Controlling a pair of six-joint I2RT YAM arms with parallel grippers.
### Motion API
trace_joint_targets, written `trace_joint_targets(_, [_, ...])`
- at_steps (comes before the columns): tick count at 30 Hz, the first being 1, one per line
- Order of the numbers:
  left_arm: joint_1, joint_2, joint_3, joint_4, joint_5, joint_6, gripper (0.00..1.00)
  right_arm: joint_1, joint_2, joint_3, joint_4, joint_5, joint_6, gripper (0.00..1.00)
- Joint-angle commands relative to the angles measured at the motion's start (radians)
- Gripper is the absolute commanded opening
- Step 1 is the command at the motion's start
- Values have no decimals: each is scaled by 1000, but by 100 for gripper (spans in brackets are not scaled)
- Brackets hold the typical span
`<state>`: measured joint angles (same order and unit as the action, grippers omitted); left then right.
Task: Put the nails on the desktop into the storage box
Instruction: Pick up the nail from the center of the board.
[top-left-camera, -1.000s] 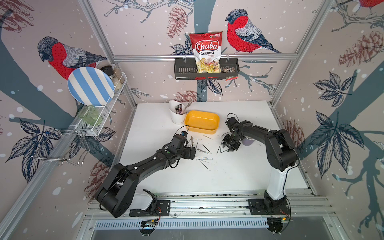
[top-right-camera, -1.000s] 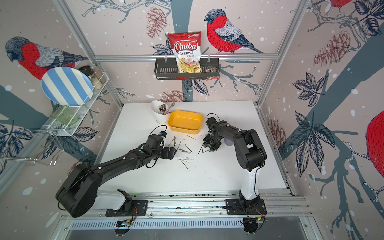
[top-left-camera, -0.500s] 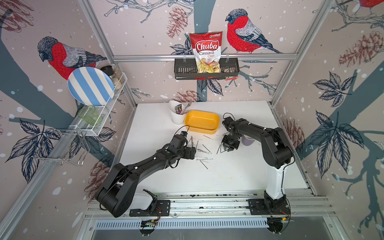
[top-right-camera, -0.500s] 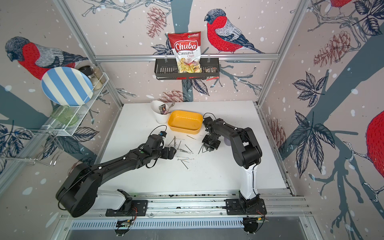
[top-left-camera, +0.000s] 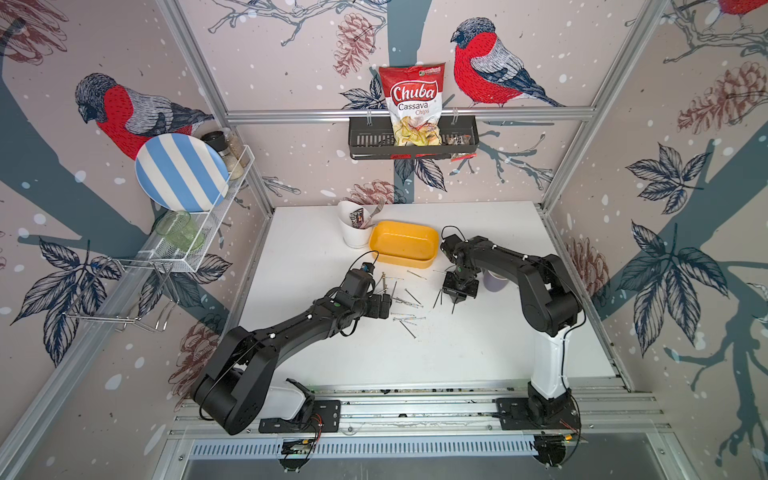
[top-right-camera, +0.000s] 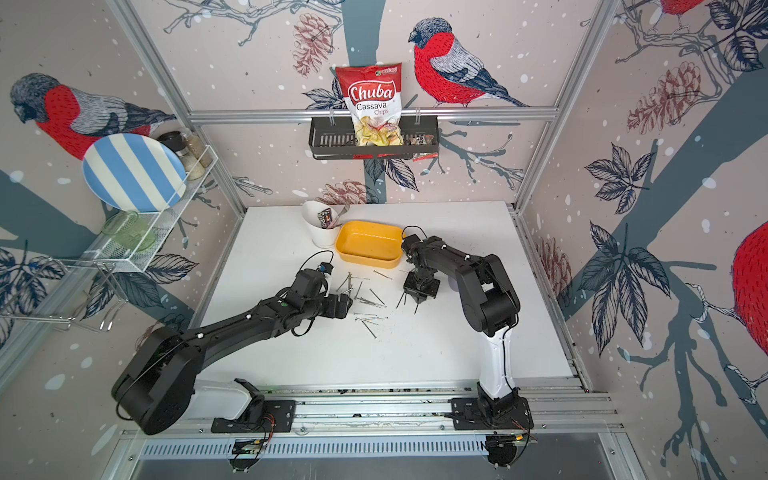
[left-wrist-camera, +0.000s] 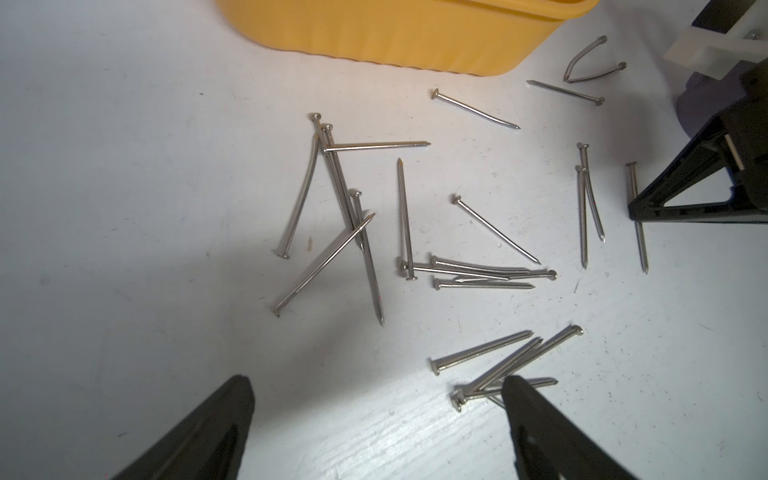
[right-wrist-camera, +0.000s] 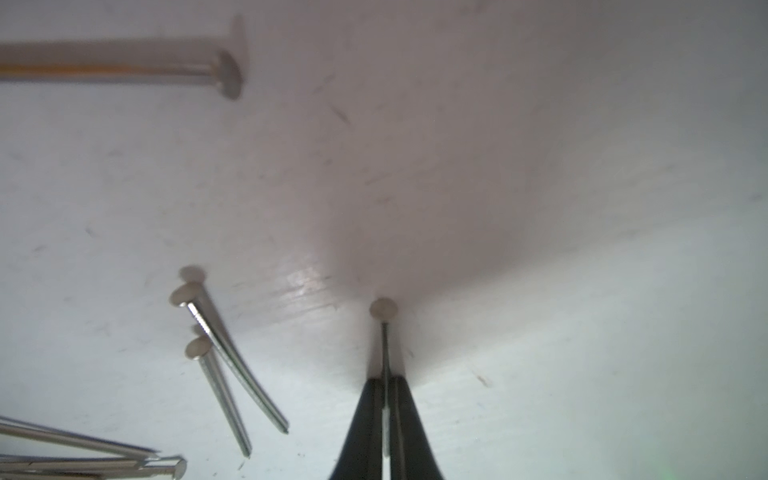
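Several grey nails lie scattered on the white desktop between the two arms, in front of the yellow storage box. My left gripper hovers low at the left edge of the scatter, open, with a few nails lying just ahead of its fingertips. My right gripper points down at the desktop right of the scatter. It is shut on one nail, whose head sticks out past the fingertips. Two loose nails lie beside it.
A white cutlery cup stands left of the box. A lilac mug sits partly hidden behind the right arm. A black wall basket holding a chips bag hangs at the back. A wire rack with a striped plate is on the left wall.
The right gripper's jaws have closed onto a nail, and its arm has shifted slightly. The left arm has not moved.
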<state>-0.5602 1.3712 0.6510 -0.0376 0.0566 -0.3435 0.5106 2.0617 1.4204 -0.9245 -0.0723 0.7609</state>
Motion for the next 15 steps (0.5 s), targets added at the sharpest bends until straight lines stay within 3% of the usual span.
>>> trace_joint_targets(1, [-1,0,9,10,-1,-3,95,11,52,-28,98,169,-34,0])
trace_joint_targets(15, [7,-14,48,-14,6,-5,95,14,-157,-41,177,221,-136,0])
